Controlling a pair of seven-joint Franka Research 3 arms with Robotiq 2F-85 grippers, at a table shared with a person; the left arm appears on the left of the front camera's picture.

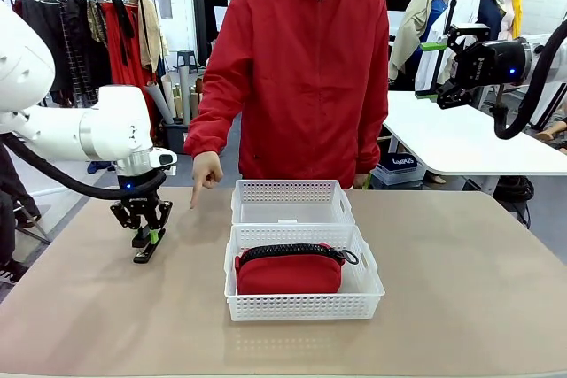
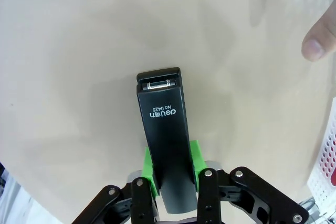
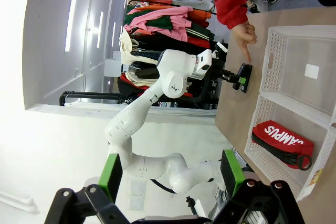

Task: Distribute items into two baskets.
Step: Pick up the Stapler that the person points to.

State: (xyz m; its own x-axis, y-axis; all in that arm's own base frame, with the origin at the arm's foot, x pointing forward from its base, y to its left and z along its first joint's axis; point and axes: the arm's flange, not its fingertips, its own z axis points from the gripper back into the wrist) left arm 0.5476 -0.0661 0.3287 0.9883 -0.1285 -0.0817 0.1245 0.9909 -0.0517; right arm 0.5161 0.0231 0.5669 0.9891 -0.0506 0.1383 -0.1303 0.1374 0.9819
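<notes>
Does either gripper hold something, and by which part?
The left gripper grips the black stapler by its long sides, near one end. The right gripper is open and empty.

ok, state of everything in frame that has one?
left pincer: shut on stapler
right pincer: open, raised, holding nothing
stapler: closed, clamped at one end, low at the table
red pouch: lying in near basket, zipper up
near basket: holds the pouch
far basket: holds a white label
person's hand: index finger pointing down near the stapler
</notes>
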